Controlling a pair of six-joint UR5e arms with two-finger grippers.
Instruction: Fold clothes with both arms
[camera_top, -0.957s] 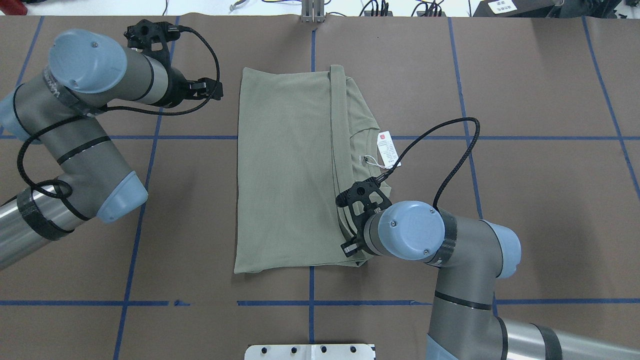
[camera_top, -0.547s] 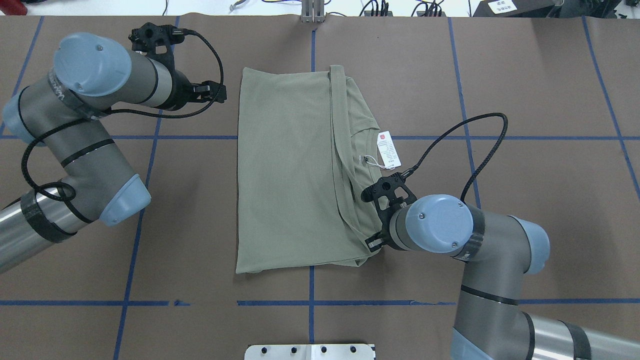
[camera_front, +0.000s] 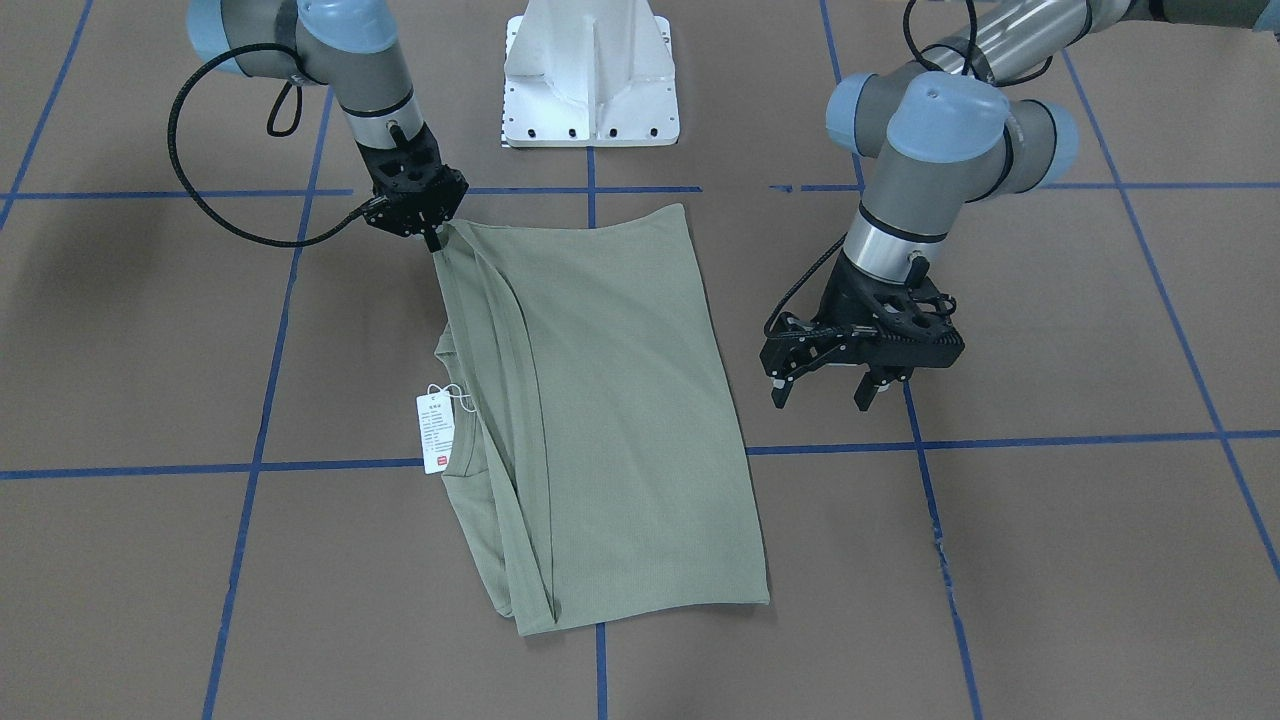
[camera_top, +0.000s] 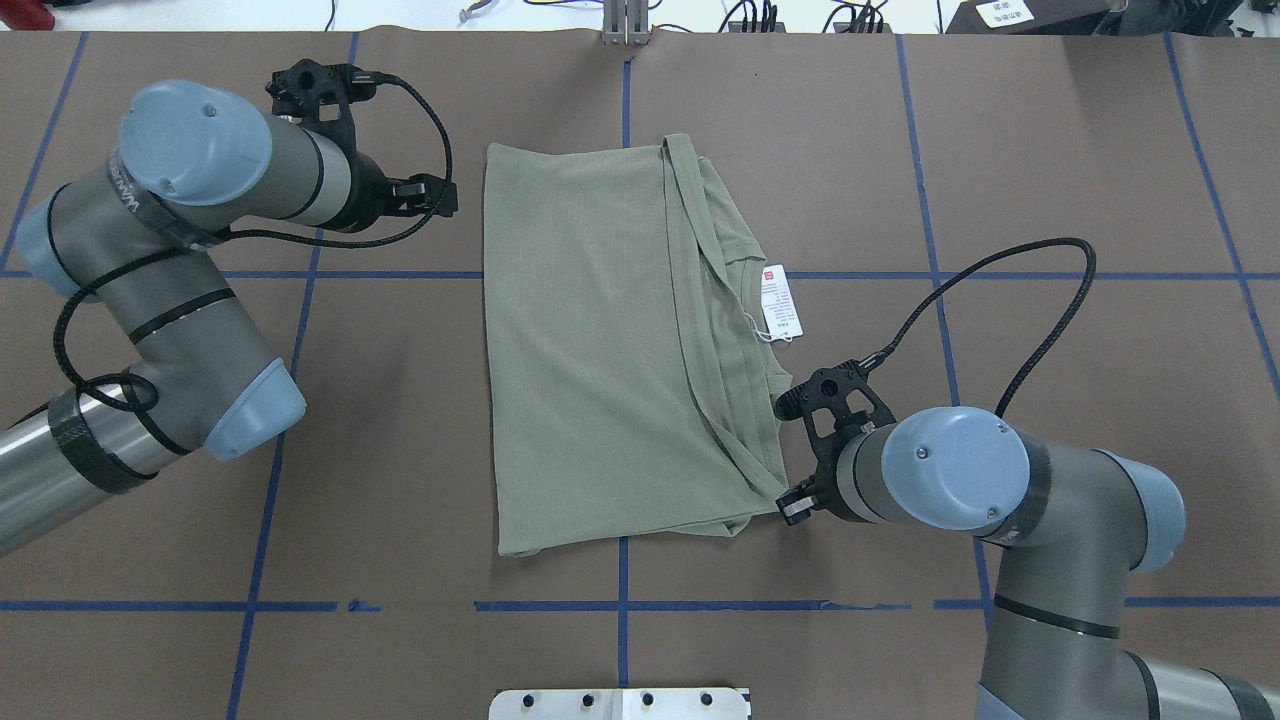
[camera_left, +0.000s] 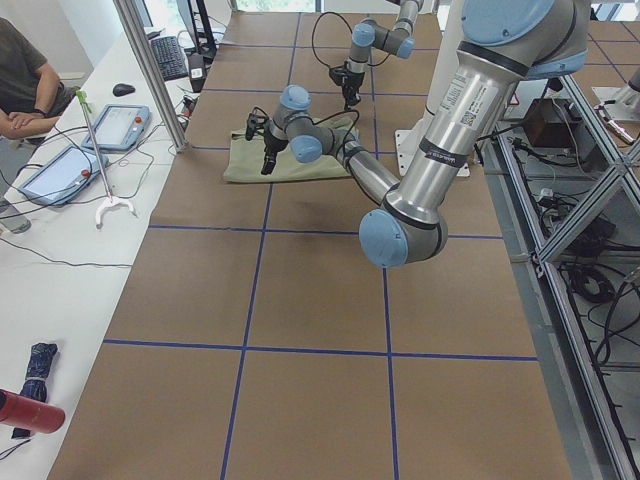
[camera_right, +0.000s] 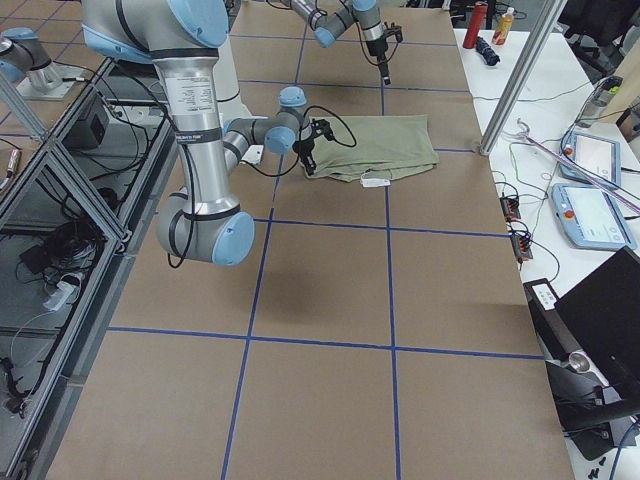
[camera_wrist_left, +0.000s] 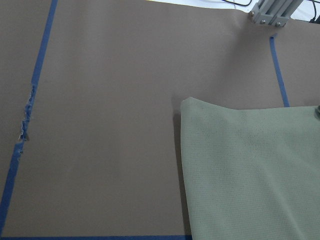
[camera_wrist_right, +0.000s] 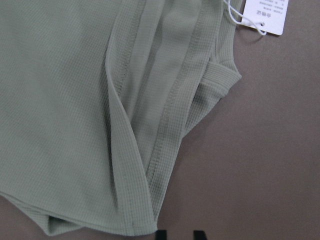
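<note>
The pale green shirt (camera_top: 590, 340) lies folded lengthwise on the brown table, its white hang tag (camera_top: 781, 300) resting on the right side. My right gripper (camera_top: 792, 497) is low at the shirt's near right corner and is shut on the shirt there; the front view shows it (camera_front: 432, 240) pinching that corner of the shirt (camera_front: 620, 420). In the right wrist view the folded shirt, the hang tag, bare table and two black fingertips (camera_wrist_right: 160, 235) show. My left gripper (camera_front: 823, 395) hangs open above bare table beside the shirt's far left edge (camera_wrist_left: 210, 150), holding nothing.
The white pedestal base (camera_front: 590, 70) stands at the table's near edge. Blue tape lines (camera_top: 400, 274) cross the brown mat. A metal post (camera_top: 625, 25) sits at the far edge. A person (camera_left: 20, 90) sits at a side desk with tablets (camera_left: 60, 170).
My right gripper has moved right and slightly nearer, drawing the shirt's near right corner out with it; the whole shirt shifted a little right. The left gripper edged slightly toward the shirt.
</note>
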